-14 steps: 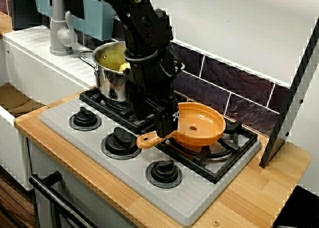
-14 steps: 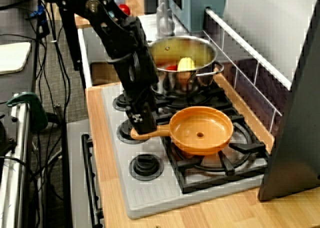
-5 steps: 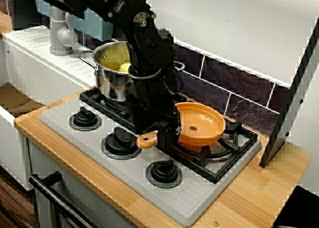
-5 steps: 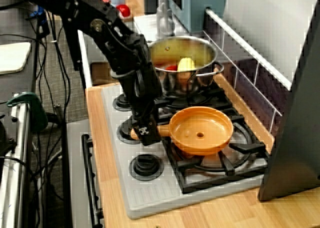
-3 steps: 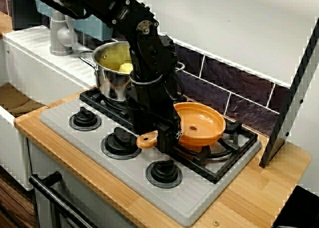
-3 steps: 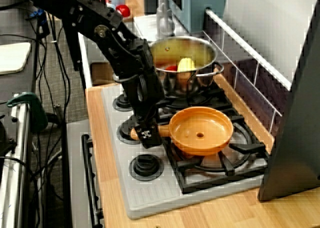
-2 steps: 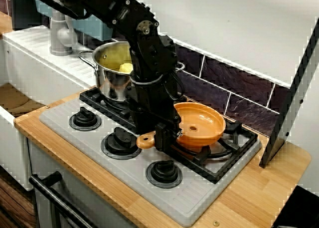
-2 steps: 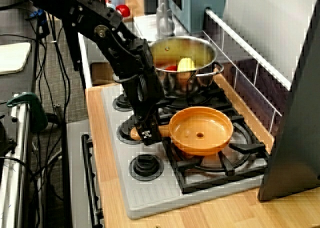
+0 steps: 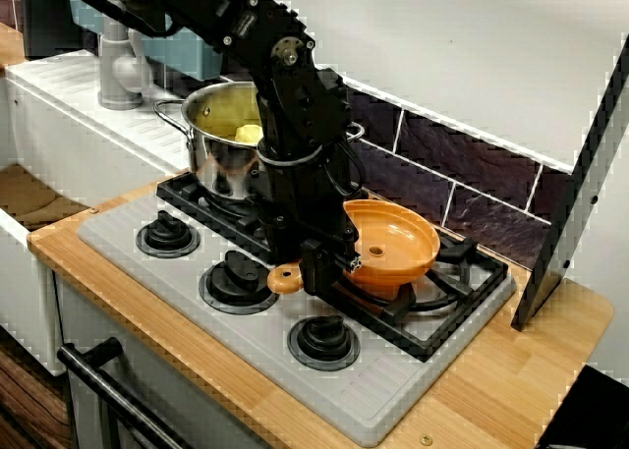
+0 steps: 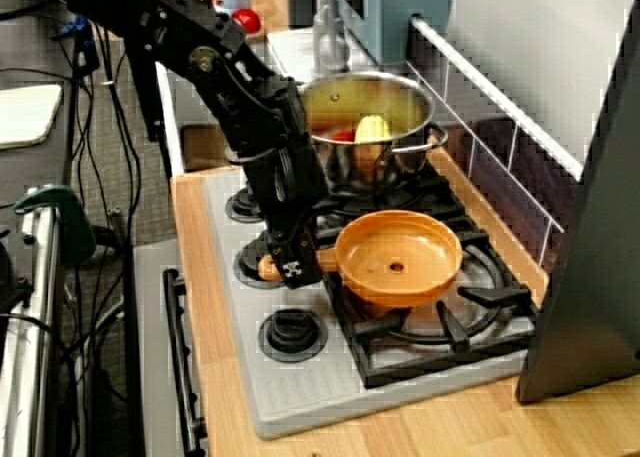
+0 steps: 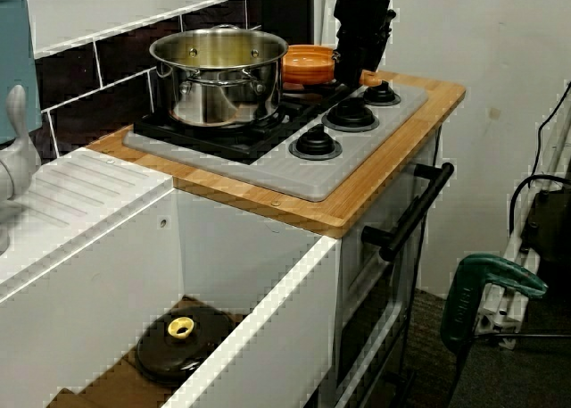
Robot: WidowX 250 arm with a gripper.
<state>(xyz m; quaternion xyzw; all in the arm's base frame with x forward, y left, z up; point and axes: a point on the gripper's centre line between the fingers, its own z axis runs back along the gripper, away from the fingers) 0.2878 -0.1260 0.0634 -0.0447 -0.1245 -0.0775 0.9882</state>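
Observation:
An orange toy pan sits on the right burner of the black grate, slightly tilted. Its handle points toward the knobs. My black gripper comes down from above and is shut on that handle close to the bowl. From above, the gripper grips the handle left of the pan. From the sink side, the gripper hides part of the handle. Behind stands a steel pot holding a yellow piece and a red one.
Three black knobs line the grey stove front. A faucet and sink lie to the left, and a dark slanted panel to the right. Low down are the oven bar and a dark lid.
The arm came down a little while staying on the handle. The pan has shifted slightly toward the knobs and tipped a little.

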